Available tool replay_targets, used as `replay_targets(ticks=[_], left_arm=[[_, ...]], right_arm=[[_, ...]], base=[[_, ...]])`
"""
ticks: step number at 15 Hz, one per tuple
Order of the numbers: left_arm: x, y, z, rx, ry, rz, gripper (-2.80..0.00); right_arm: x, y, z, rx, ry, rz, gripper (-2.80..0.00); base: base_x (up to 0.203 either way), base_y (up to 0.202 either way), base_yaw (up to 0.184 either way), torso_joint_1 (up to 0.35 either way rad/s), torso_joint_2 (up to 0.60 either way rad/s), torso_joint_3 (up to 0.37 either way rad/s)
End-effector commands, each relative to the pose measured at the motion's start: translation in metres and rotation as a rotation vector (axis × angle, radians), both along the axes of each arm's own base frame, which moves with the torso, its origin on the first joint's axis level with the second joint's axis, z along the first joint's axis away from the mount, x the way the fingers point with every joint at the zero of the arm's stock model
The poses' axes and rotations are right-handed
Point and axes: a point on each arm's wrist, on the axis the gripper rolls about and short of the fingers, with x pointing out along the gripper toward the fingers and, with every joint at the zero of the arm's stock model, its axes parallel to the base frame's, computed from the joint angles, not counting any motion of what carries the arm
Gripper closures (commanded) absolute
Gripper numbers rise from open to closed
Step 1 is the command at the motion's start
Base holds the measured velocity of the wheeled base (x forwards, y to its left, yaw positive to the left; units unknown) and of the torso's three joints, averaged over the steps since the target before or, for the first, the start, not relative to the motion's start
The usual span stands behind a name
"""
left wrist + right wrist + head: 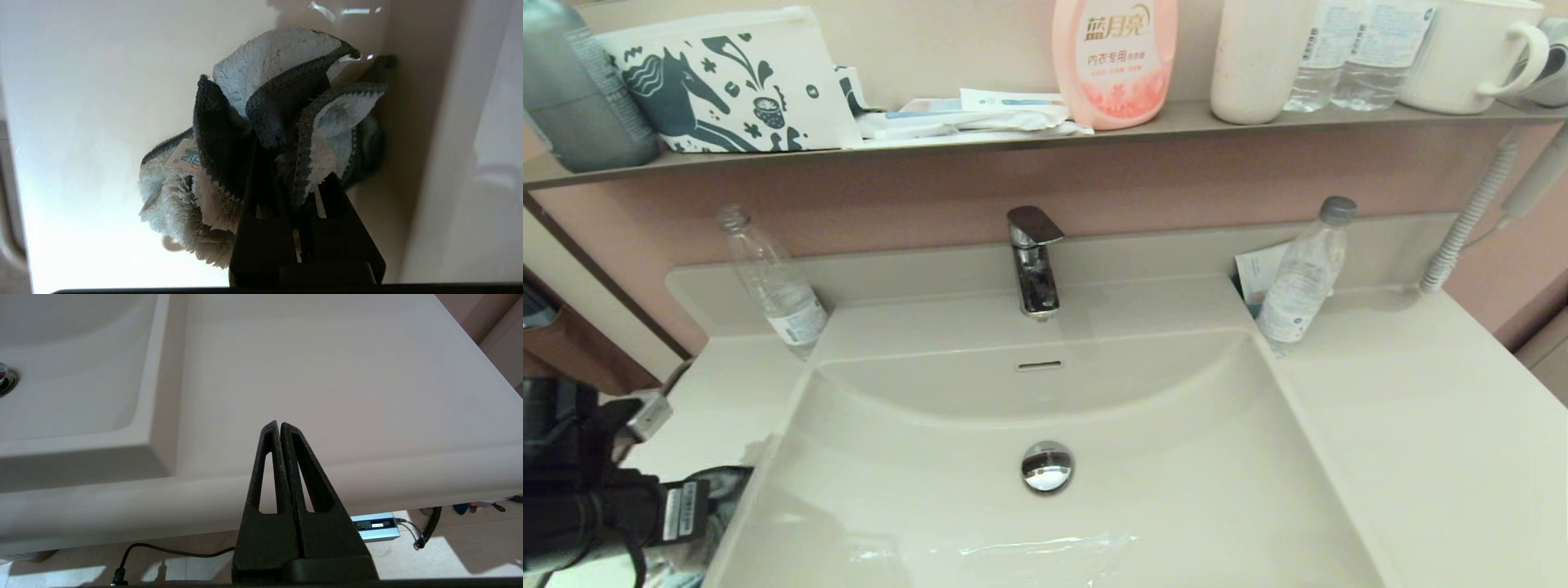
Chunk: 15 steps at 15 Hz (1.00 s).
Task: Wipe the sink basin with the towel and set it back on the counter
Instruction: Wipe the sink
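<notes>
The towel (pixel 265 73), fluffy light grey-blue with a dark charcoal side, is bunched up and pinched in my left gripper (pixel 294 160), which is shut on it. This gripper (pixel 715 494) is low over the left strip of the counter (pixel 727 400), just beside the sink basin's (pixel 1176 490) left rim; only a dark bit of towel shows there. The basin holds a chrome drain plug (pixel 1047 466) and an overflow slot (pixel 1039 365). My right gripper (pixel 280 424) is shut and empty, in front of the counter's (pixel 327 367) front edge, right of the basin (pixel 73 375).
A chrome faucet (pixel 1033 261) stands behind the bowl, with a clear bottle on each back corner (pixel 776 286) (pixel 1303 278). The wall shelf (pixel 1013 135) carries a horse-print pouch (pixel 727 82), pink bottle (pixel 1115 57) and cups. A coiled hose (pixel 1462 229) hangs at right.
</notes>
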Motion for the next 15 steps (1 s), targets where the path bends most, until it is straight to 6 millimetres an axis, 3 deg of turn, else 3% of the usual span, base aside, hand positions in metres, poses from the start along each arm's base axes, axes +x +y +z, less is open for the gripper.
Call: replay_targets(ticks=[1, 4, 7, 10, 15], left_arm=[[0.033, -0.002, -0.013, -0.016, 0.039, -0.018, 0.0], [0.075, 0.007, -0.018, 0.003, -0.004, -0.012, 0.0], [0.109, 0.015, -0.008, 0.027, -0.07, -0.015, 0.0], [0.13, 0.017, -0.001, 0.047, -0.106, -0.02, 0.0], [0.147, 0.025, 0.018, 0.084, -0.139, -0.013, 0.0]], right_arm=[[0.0, 0.0, 0.0, 0.0, 0.001, 0.0, 0.0], [0.0, 0.0, 0.0, 0.0, 0.001, 0.0, 0.0], [0.0, 0.0, 0.0, 0.0, 0.001, 0.0, 0.0], [0.0, 0.0, 0.0, 0.0, 0.001, 0.0, 0.0], [0.0, 0.0, 0.0, 0.0, 0.001, 0.0, 0.0]], base=[[0.0, 0.0, 0.0, 0.0, 0.0, 0.0], [0.0, 0.0, 0.0, 0.0, 0.0, 0.0], [0.0, 0.0, 0.0, 0.0, 0.0, 0.0], [0.0, 0.0, 0.0, 0.0, 0.0, 0.0], [0.0, 0.0, 0.0, 0.0, 0.0, 0.0]])
